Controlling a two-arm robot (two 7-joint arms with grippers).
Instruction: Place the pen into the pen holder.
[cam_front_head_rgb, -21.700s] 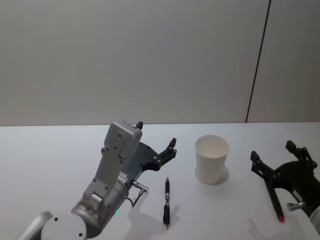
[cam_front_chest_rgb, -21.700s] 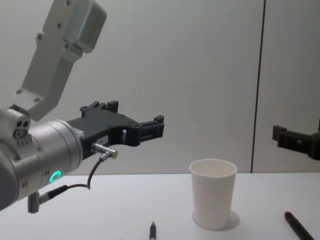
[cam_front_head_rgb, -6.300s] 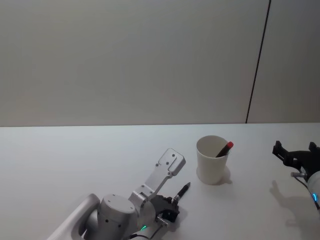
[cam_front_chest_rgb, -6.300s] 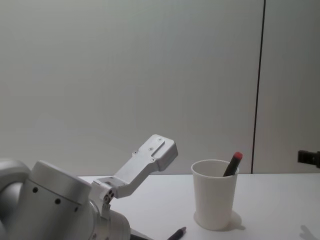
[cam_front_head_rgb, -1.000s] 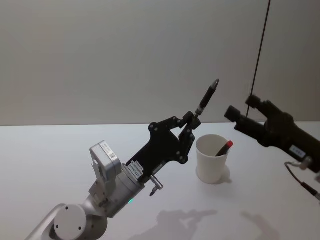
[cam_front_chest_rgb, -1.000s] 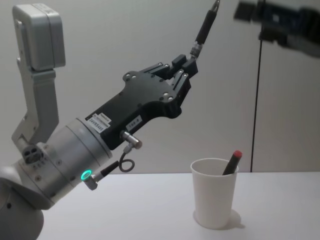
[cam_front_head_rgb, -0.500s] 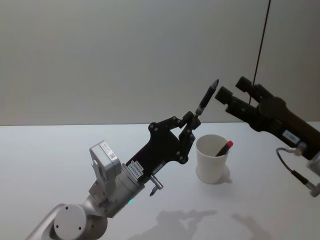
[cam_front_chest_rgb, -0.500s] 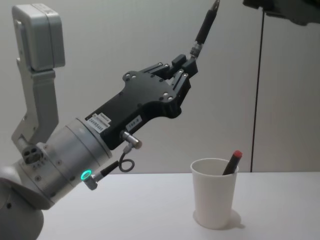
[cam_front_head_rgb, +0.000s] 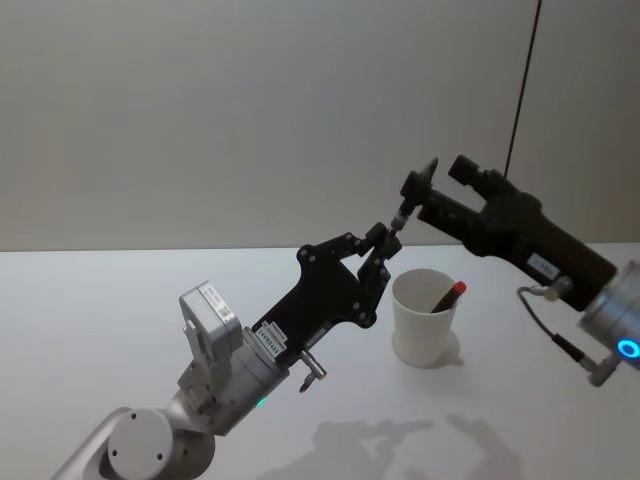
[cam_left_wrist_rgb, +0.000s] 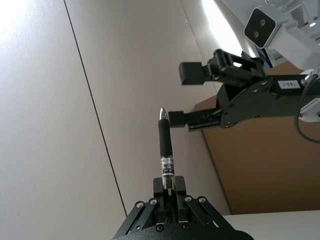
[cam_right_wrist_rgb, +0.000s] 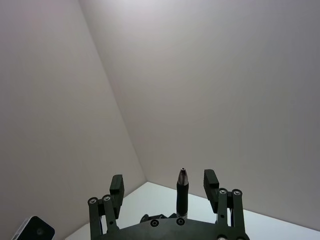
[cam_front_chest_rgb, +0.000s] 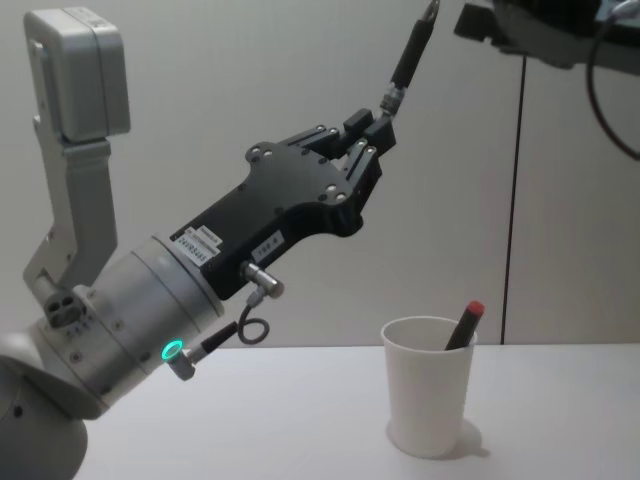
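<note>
Gripping 1 black pen (cam_front_head_rgb: 404, 207), left pincer (cam_front_head_rgb: 378, 245) meets spread right pincer (cam_front_head_rgb: 428, 186); 2nd, red-capped pen (cam_front_head_rgb: 447, 296) apparently in cup (cam_front_head_rgb: 423, 318).

The right gripper (cam_right_wrist_rgb: 182, 187) has its two black fingers (cam_right_wrist_rgb: 116, 185) spread wide apart, one on each side of a dark pen (cam_right_wrist_rgb: 182, 196). The pen stands between them with its pointed tip away from the camera and touches neither finger; its lower end is hidden behind the gripper's black body. Beyond lie plain pale walls (cam_right_wrist_rgb: 210, 85) meeting at a corner, with a strip of white table (cam_right_wrist_rgb: 270, 225) below them.
</note>
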